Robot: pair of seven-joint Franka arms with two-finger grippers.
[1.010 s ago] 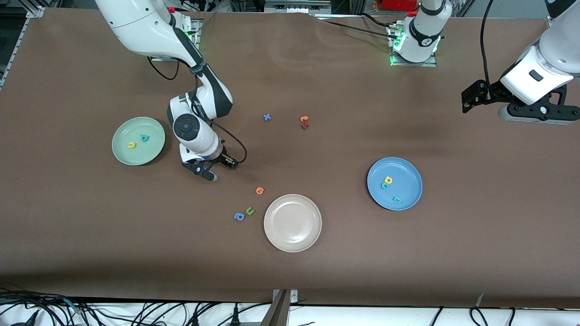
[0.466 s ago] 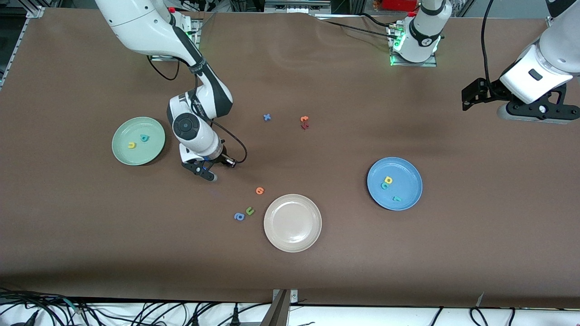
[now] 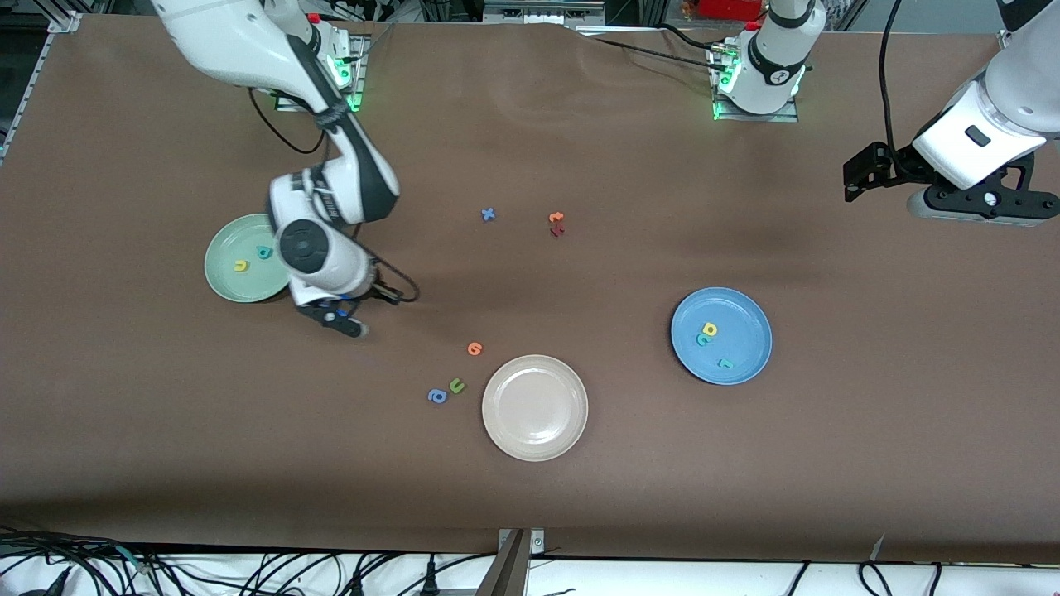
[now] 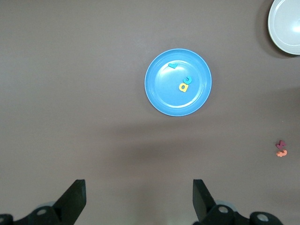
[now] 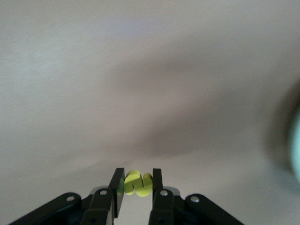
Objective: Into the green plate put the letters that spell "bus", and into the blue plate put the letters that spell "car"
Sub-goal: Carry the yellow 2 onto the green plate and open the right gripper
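My right gripper (image 5: 137,176) is shut on the yellow s (image 5: 138,183), which sits pinched between its fingers. In the front view that gripper (image 3: 344,324) hangs over bare table beside the green plate (image 3: 232,285), a short way off its right edge. The right arm covers part of that plate. A yellow u (image 3: 240,266) and a teal b (image 3: 264,252) lie in it. The blue plate (image 3: 745,319) holds a yellow a (image 3: 710,329), a teal c (image 3: 703,339) and a teal r (image 3: 725,362). My left gripper (image 4: 139,201) waits open and empty, high over the table with the blue plate (image 4: 157,98) in its view.
An empty beige plate (image 3: 534,407) lies nearest the front camera. Beside it are an orange letter (image 3: 474,348), a green u (image 3: 456,385) and a blue a (image 3: 437,396). A blue x (image 3: 489,214) and an orange and dark red pair (image 3: 556,223) lie mid-table.
The right gripper has shut on the yellow s and carried it toward the green plate. The left arm has barely moved.
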